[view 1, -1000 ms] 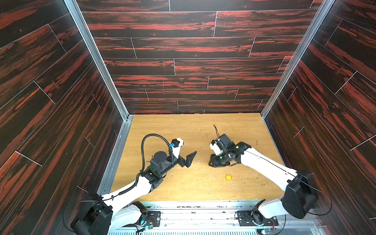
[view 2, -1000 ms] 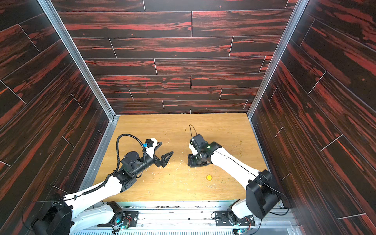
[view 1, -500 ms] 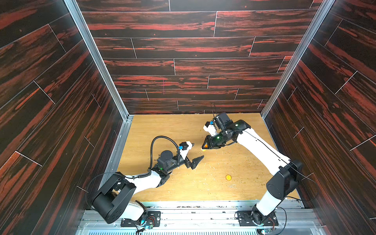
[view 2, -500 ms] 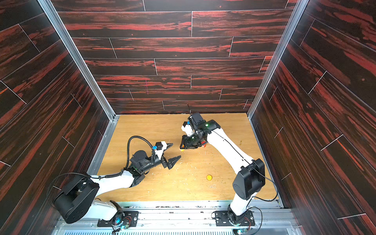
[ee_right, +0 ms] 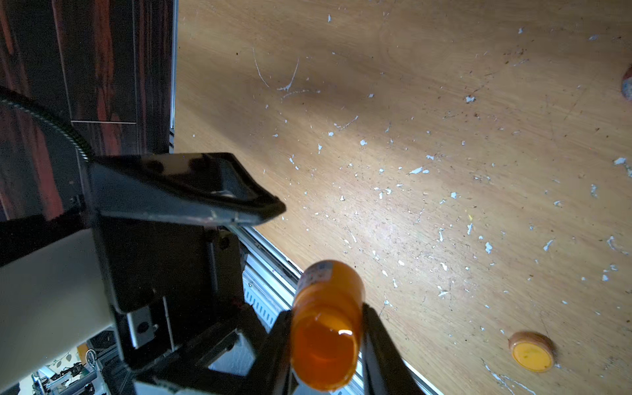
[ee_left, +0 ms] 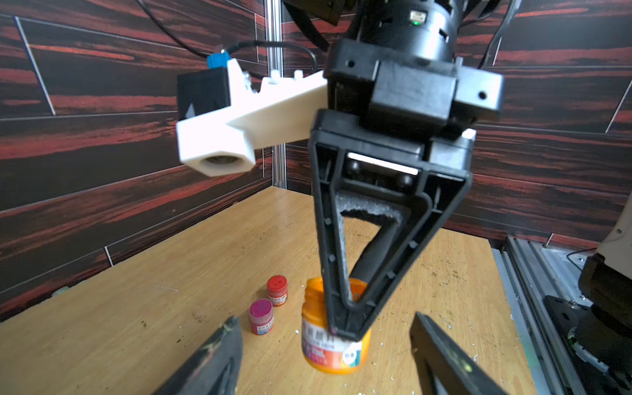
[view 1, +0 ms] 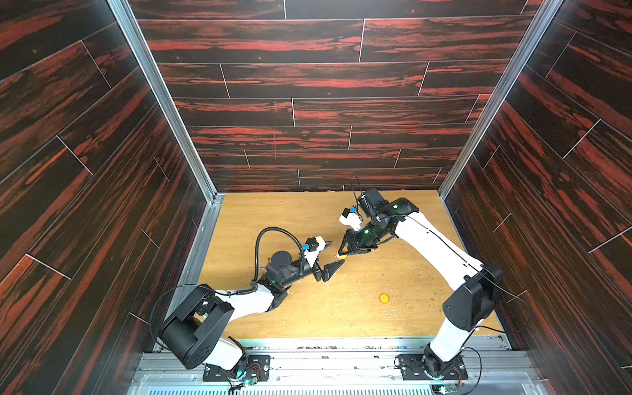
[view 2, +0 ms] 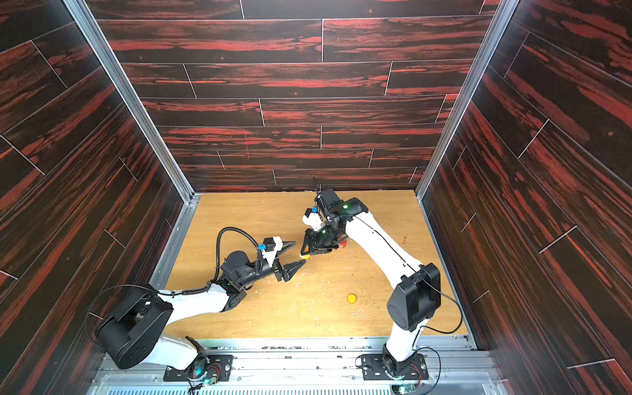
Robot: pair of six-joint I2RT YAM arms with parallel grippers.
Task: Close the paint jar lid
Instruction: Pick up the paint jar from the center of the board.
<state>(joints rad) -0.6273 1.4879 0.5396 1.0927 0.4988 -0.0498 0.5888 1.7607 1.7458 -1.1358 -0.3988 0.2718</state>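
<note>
**A:** Where do we find the jar?

**B:** We see the orange plastic paint jar [ee_left: 337, 352] held in the air above the middle of the light wooden tabletop [view 1: 273, 219]. Its mouth is uncovered and orange paint shows inside.

**A:** What has hold of it?

**B:** The right end effector [view 1: 343, 253] reaches down from the far right. We see its two black fingers closed tight on the jar's neck, one on each side. The base hangs well above the tabletop.

**A:** And the left end effector?

**B:** The left end effector [view 2: 295, 254] comes in from the near left, pointing at the jar. Its jaws stand partly apart and hold nothing. The jar sits just ahead, in line with the gap between them, touching neither finger.

**A:** Do we see the cover?

**B:** Yes. The round orange lid [ee_right: 531, 352] lies flat on the tabletop toward the near right, well apart from the jar and from both arms.

**A:** Anything else?

**B:** We see a small red-capped jar [ee_left: 277, 290] and a small magenta-capped jar [ee_left: 261, 316]. They stand close together on the tabletop, lower than the orange jar, on its right, and touch neither it nor each other. Pale flecks are scattered across the tabletop.
</note>
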